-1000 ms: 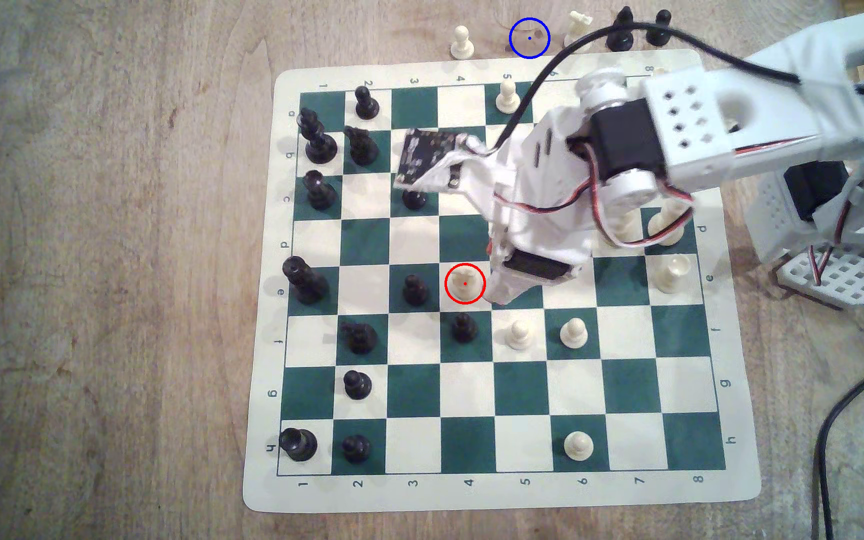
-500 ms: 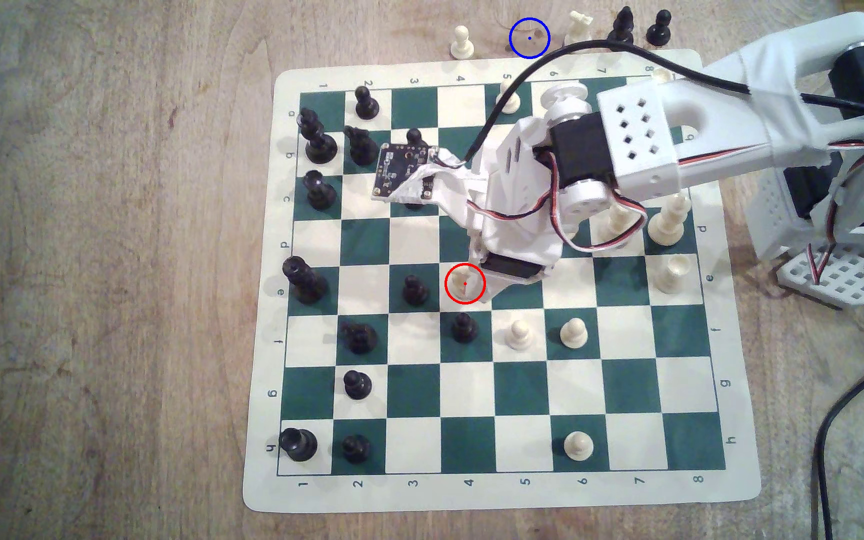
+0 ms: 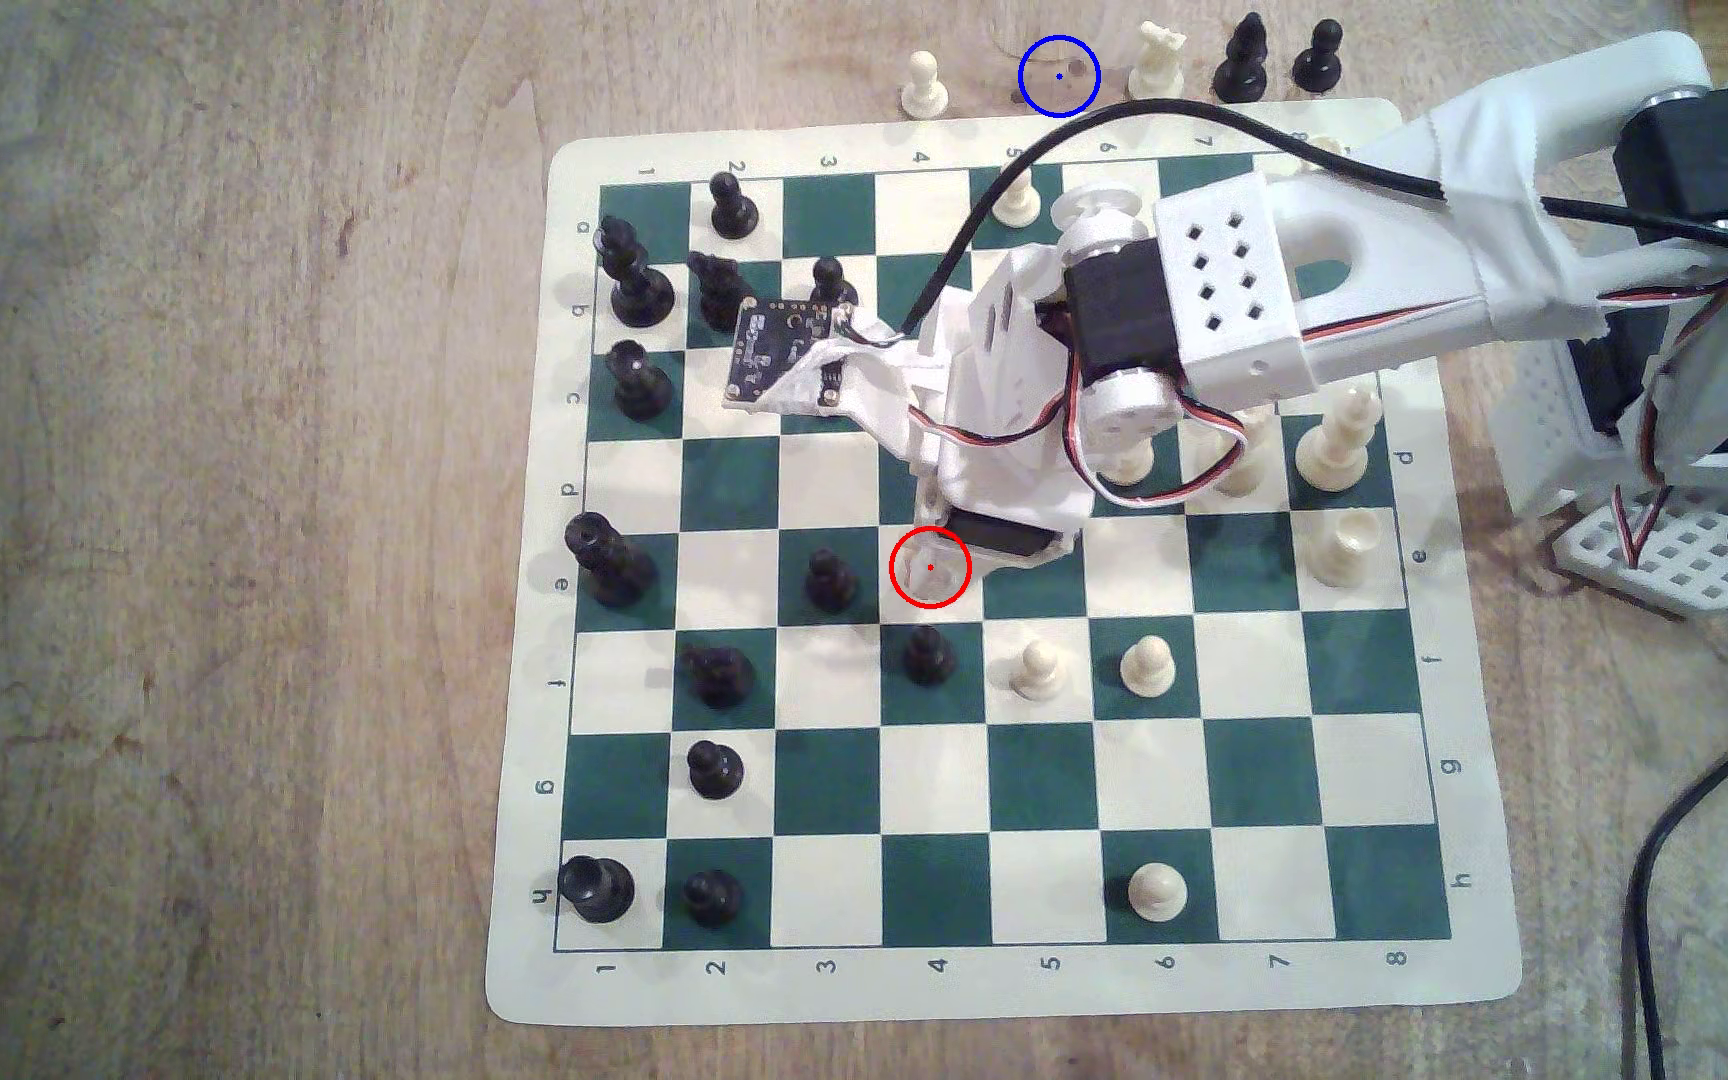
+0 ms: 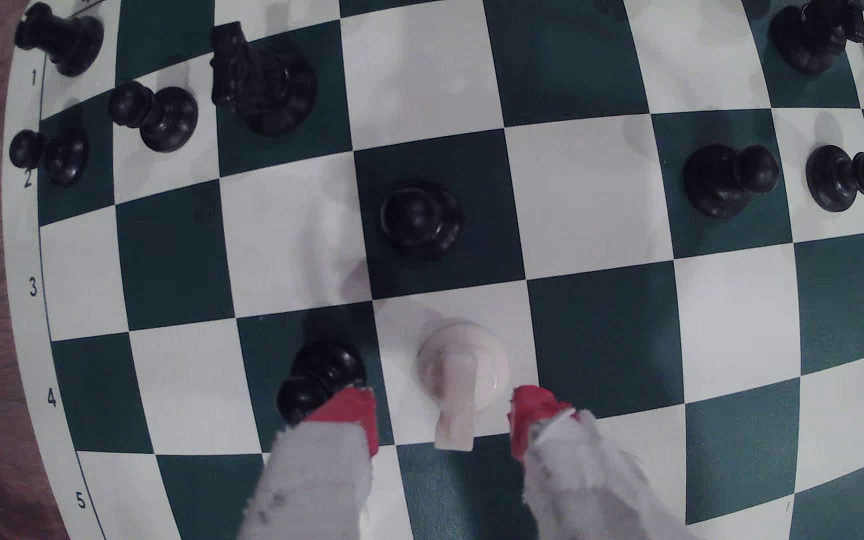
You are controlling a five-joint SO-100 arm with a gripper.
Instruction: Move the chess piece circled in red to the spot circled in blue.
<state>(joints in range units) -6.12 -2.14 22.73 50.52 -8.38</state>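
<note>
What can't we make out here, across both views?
- White knight: in the exterior view the wrist housing covers most of it inside the red ring; its shape is unreadable there.
- Gripper: the wrist view shows red-tipped fingers straddling the knight's head with gaps; their height above the board is unclear.
- Cream pieces near rows d, columns 6 and 7: partly hidden by the arm and its wires.
- Black pawn: partly covered by a fingertip.

Your gripper (image 4: 443, 415) stands spread, red fingertips (image 4: 352, 415) flanking the white knight (image 4: 458, 371) with a gap either side. Obstacles — one black pawn (image 4: 323, 376) just outside one fingertip, nearly touching; another black pawn (image 4: 419, 218) one square ahead. Free room — empty squares beyond the other fingertip.
</note>
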